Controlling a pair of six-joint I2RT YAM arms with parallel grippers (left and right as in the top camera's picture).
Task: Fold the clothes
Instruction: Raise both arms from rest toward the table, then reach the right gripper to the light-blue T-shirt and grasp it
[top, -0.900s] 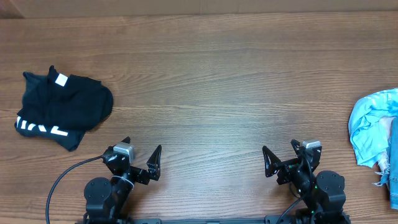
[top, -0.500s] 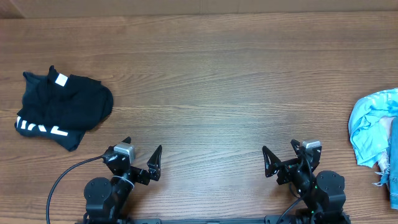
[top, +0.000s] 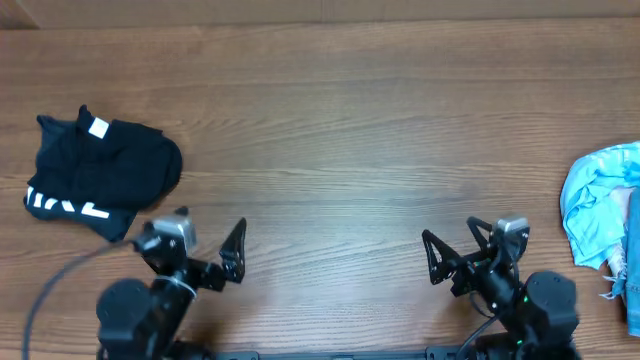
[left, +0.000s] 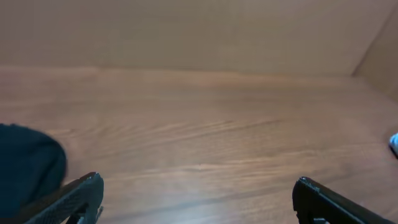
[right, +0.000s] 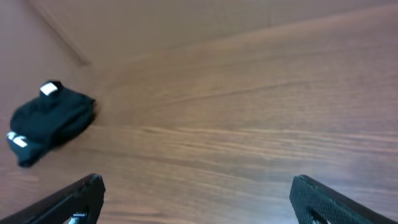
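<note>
Shirts lie at opposite ends of the bench (top: 340, 120) in the overhead view: the black shirt (top: 100, 175) is bunched at the left with white lettering along its near edge, and the blue shirt (top: 598, 205) is crumpled at the right edge, well apart from it. The left tool (top: 210, 228) and right tool (top: 450, 235) sit by the near edge, both spread wide and grasping nothing, the left one near the black shirt. In the left wrist view, the fingers (left: 71, 198) stand wide apart above the bench, with the black shirt at lower left. In the right wrist view, the fingers (right: 326, 199) are likewise spread, with the black shirt off to the left.
</note>
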